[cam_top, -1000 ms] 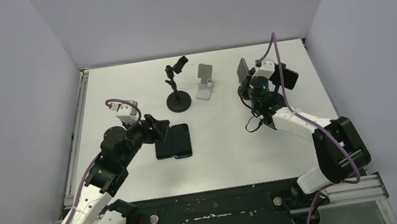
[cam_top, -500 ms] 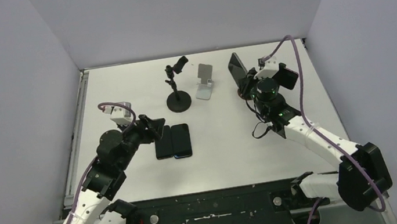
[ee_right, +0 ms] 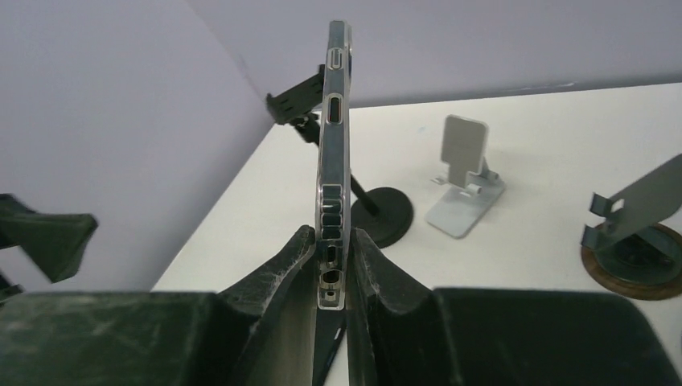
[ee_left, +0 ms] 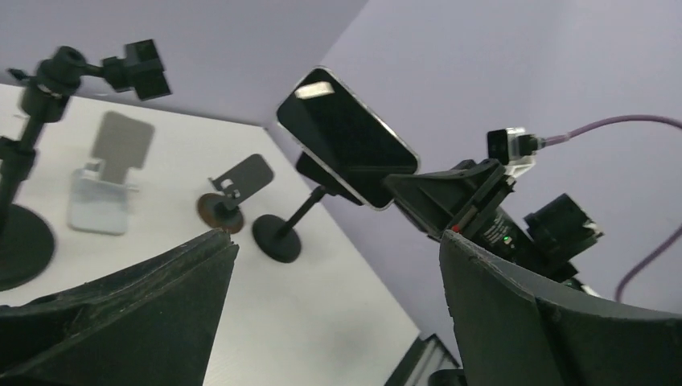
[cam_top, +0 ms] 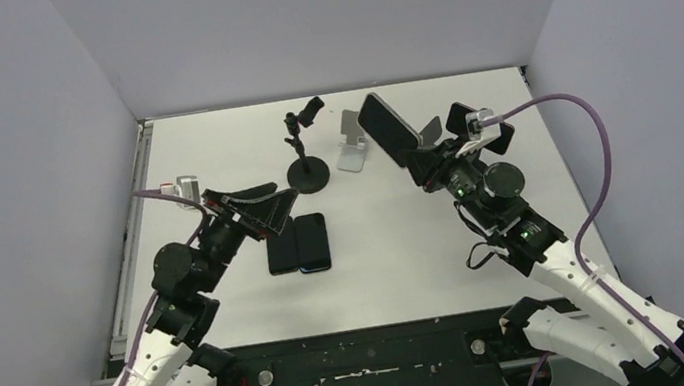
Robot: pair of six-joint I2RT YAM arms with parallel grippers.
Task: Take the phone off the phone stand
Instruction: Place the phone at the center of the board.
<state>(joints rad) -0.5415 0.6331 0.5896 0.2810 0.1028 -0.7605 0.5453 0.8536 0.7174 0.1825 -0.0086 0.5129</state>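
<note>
Black and glossy, the phone [cam_top: 388, 129] is held in the air over the right half of the bench [cam_top: 400, 276], tilted, with its screen turned toward the left arm. It is gripped at its lower end by the right claw [ee_right: 331, 245], whose fingers [ee_right: 289, 265] are pressed against its front and back. In the right wrist view it is seen edge-on, in a clear case. No stand is touched by it.

The dark stand [ee_right: 647, 205], with a round brown base, is set on the bench near the right claw. A thin stand [ee_left: 277, 237] with a round black base is placed just beside it. A silver stand [cam_top: 352, 141] and a black stand [cam_top: 308, 171] topped with a clamp are set farther left, toward the far edge.

The left claw [cam_top: 264, 207] is spread wide and raised above the flat phones [cam_top: 297, 245], a pair laid side by side and touching on the bench. Nothing is held in it.
</note>
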